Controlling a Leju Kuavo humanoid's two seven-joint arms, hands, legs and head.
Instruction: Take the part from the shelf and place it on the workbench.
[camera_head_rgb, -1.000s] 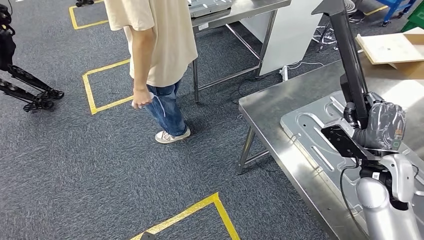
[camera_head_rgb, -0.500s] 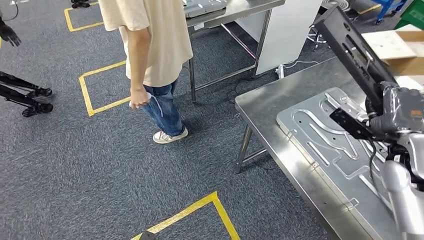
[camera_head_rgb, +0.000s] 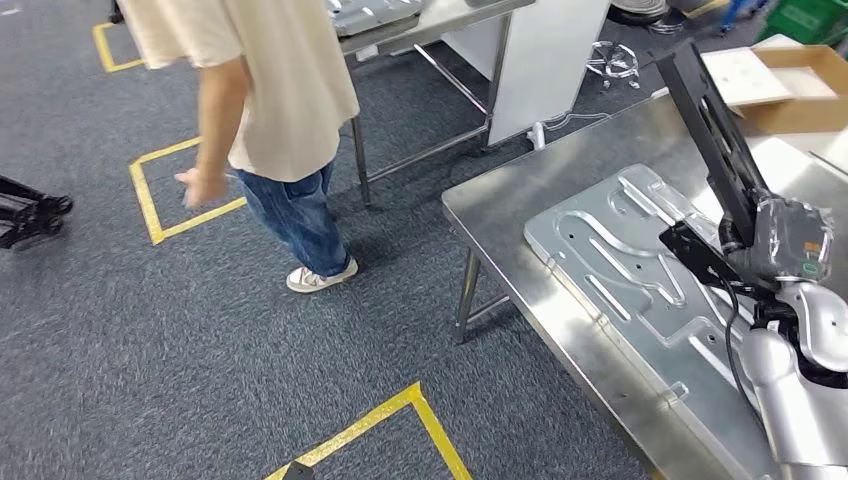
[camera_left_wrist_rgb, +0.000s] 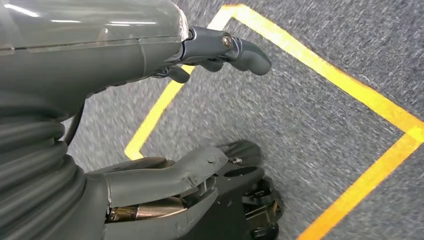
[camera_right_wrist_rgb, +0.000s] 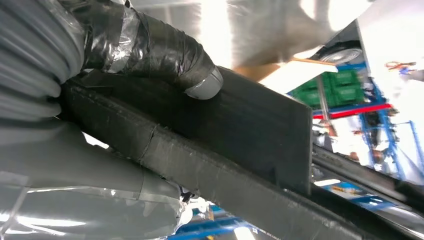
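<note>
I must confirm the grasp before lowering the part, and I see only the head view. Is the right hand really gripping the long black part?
Observer: Yes. In the right wrist view the thumb presses flat on the black part, and the right hand wraps it from below.
Operator: And the left hand, is it carrying something?
Observer: No. The left hand hangs over grey carpet with its fingers apart, holding nothing.
Operator: What lies under the left hand?
Observer: A corner of yellow floor tape.
</note>
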